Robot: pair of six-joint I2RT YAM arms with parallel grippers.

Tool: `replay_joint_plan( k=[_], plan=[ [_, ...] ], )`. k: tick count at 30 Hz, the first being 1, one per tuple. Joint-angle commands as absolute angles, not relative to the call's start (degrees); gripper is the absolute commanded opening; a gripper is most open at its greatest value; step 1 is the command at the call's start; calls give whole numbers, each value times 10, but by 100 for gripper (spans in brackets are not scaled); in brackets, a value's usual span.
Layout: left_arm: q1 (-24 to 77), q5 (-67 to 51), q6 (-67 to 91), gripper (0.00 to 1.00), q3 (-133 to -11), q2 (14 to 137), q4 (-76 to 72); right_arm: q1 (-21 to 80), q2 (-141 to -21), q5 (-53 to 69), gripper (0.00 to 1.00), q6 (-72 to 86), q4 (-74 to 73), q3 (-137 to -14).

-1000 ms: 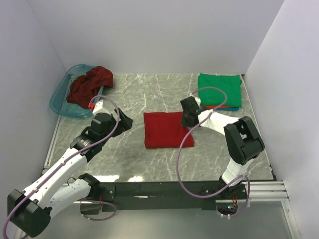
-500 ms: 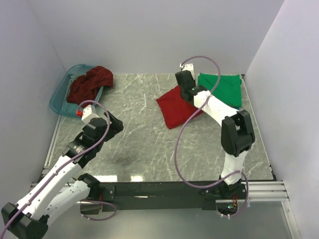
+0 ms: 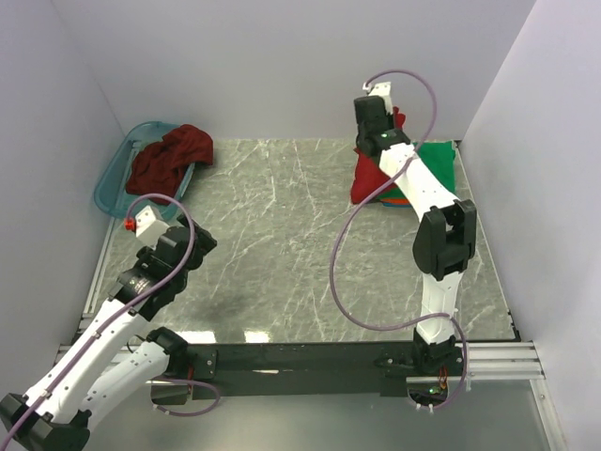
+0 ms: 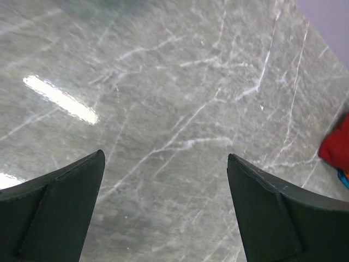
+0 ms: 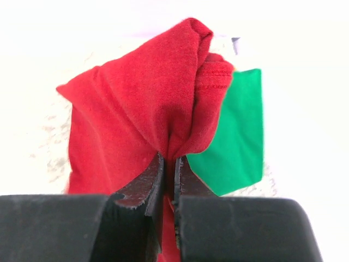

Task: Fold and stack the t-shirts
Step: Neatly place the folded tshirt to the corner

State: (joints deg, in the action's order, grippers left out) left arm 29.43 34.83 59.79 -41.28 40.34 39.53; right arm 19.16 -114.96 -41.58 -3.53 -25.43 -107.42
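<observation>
My right gripper is shut on the folded bright red t-shirt and holds it in the air at the back right; the cloth hangs down over the left edge of the folded green t-shirt. In the right wrist view my right gripper pinches the red shirt, with the green shirt below. Orange-red and blue edges show under the green shirt. A darker maroon t-shirt lies crumpled in the basket. My left gripper is open and empty over bare table; the red shirt's edge shows at far right.
A translucent teal plastic basket stands at the back left against the left wall. White walls close in the table on the left, back and right. The grey marble tabletop lies between the arms.
My right gripper has lifted the red shirt off the table's middle and carried it back and right to the green stack. My left arm has drawn back toward the near left.
</observation>
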Motion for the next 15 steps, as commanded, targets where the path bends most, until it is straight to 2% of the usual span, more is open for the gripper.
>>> replay_joint_plan(
  k=[1, 15],
  plan=[
    [292, 394, 607, 99, -450, 405, 420, 171, -1129, -395, 0, -62, -263, -1123],
    [292, 400, 601, 100, -460, 416, 425, 132, -1085, -207, 0, -29, -351, -1218]
  ],
)
